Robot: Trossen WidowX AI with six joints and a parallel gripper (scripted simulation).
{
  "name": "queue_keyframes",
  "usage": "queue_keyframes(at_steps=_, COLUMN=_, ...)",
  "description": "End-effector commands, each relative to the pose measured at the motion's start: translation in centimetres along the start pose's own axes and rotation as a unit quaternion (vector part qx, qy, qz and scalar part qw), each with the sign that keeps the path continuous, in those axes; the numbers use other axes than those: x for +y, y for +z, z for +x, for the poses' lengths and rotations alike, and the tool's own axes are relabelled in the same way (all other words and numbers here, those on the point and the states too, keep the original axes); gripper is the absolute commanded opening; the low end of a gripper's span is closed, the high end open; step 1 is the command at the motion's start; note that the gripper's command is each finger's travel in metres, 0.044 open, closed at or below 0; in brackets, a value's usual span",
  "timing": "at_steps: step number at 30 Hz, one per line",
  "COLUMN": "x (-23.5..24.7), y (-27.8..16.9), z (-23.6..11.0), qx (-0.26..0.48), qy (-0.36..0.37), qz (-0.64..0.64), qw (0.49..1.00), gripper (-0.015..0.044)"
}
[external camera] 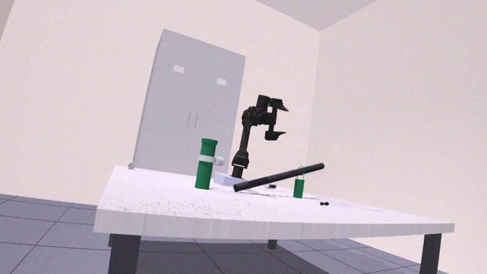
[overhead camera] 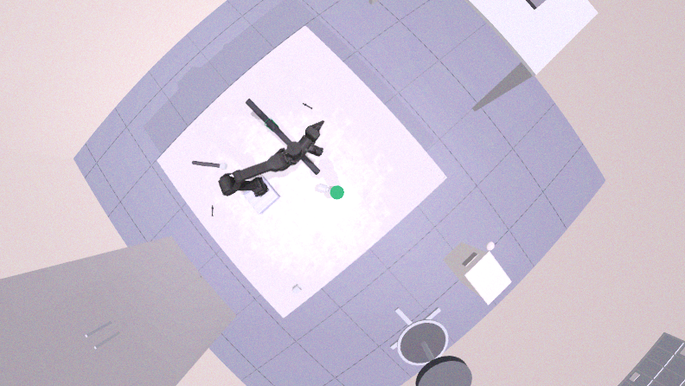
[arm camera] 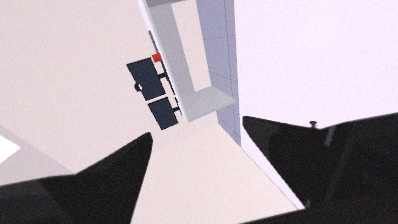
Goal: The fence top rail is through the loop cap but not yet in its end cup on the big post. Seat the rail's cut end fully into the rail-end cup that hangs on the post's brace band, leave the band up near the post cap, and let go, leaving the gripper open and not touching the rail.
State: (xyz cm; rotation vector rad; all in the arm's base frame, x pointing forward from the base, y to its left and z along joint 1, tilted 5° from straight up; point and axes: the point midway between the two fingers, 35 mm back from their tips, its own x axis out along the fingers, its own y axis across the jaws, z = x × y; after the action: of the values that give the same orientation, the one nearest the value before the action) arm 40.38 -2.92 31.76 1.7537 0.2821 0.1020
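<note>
The dark rail [overhead camera: 259, 111] [external camera: 279, 177] slants through the thin green loop [overhead camera: 271, 125] [external camera: 300, 167] on the short green post [external camera: 298, 188]. Its far end is raised; its end nearer the big post is low, close to the table top. The big green post [overhead camera: 336, 192] [external camera: 203, 176] stands upright. A white band [external camera: 205, 158] circles it somewhat below the cap. The pale end cup [overhead camera: 321, 187] [external camera: 219, 161] sticks out from the band, apart from the rail. My gripper [overhead camera: 323, 137] [external camera: 286, 121] [arm camera: 198, 128] is open and empty, high above the rail, not touching it.
A dark rod [overhead camera: 205, 164] with a white tip lies left of the arm. Small dark pieces [overhead camera: 307, 106] [overhead camera: 212, 210] lie on the white table [overhead camera: 306, 52] [external camera: 163, 204]. A small grey piece [overhead camera: 297, 288] [external camera: 131, 165] is near a table corner.
</note>
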Motion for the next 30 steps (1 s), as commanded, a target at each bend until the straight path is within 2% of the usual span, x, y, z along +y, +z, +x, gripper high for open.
queue_keyframes(at_steps=1, x=-4.5, y=0.9, z=-4.7, qx=-0.036, qy=-0.221, qz=-0.323, qw=0.92, gripper=0.044)
queue_keyframes(at_steps=11, x=-7.3, y=0.5, z=-8.9, qx=0.04, qy=-0.341, qz=-0.492, qw=0.8, gripper=0.044)
queue_keyframes(at_steps=22, x=-9.1, y=-0.3, z=-13.0, qx=0.15, qy=-0.406, qz=-0.615, qw=0.66, gripper=0.044)
queue_keyframes(at_steps=30, x=-9.2, y=-0.3, z=-13.3, qx=0.157, qy=-0.409, qz=-0.62, qw=0.651, gripper=0.044)
